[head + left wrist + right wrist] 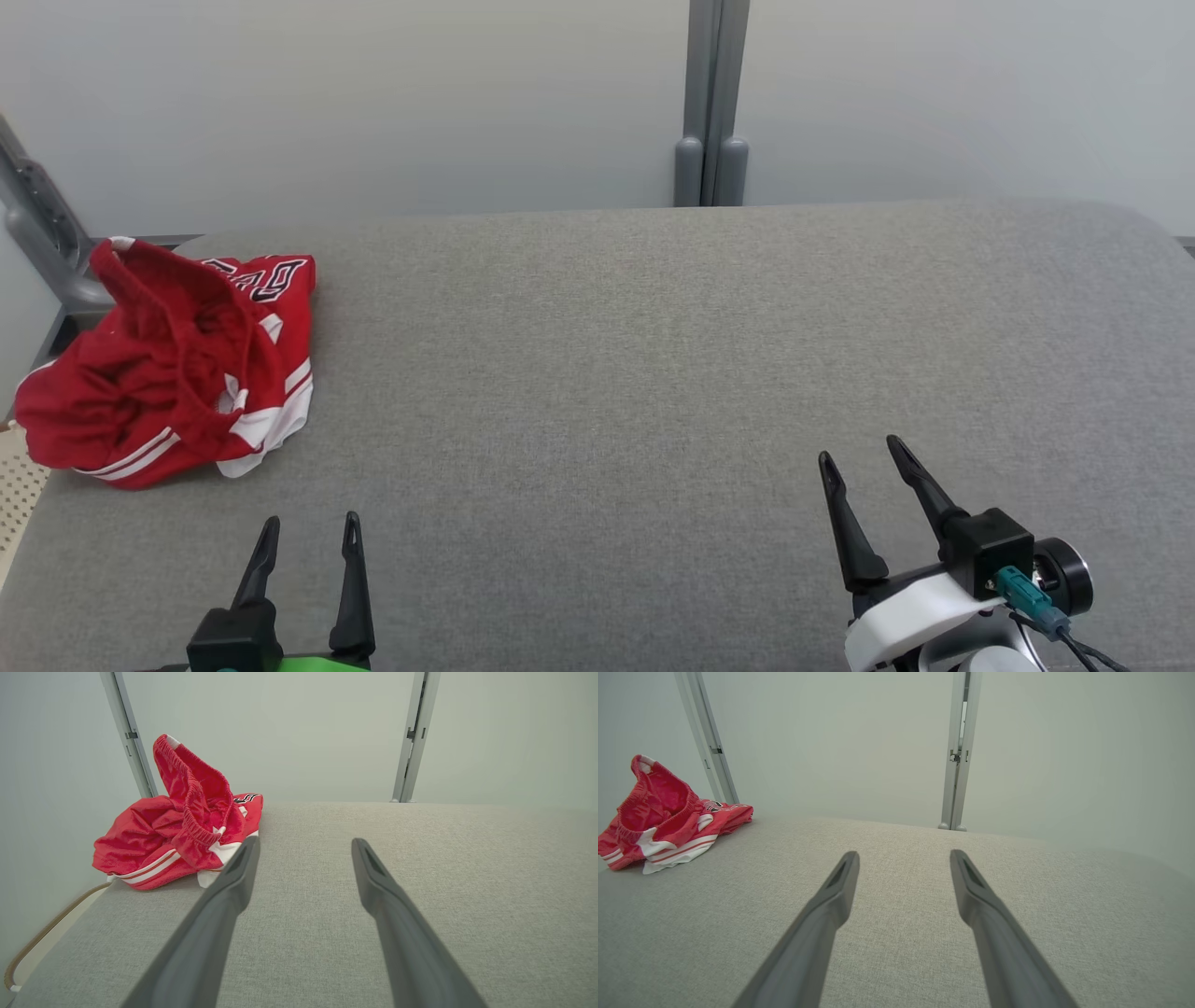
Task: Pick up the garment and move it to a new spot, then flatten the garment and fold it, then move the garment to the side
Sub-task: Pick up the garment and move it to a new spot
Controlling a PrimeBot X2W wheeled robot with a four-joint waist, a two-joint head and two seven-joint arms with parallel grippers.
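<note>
You are looking at the left gripper [306, 847] hanging open over the grey pad [420, 858], while the red garment [173, 826] is lying crumpled at the frame's left, beside one fingertip [247, 851].

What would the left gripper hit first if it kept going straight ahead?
Probably the back wall, beyond the grey padded surface, as the left gripper is about level. The red garment lies just left of that line and might get brushed. Depth is unclear.
</note>
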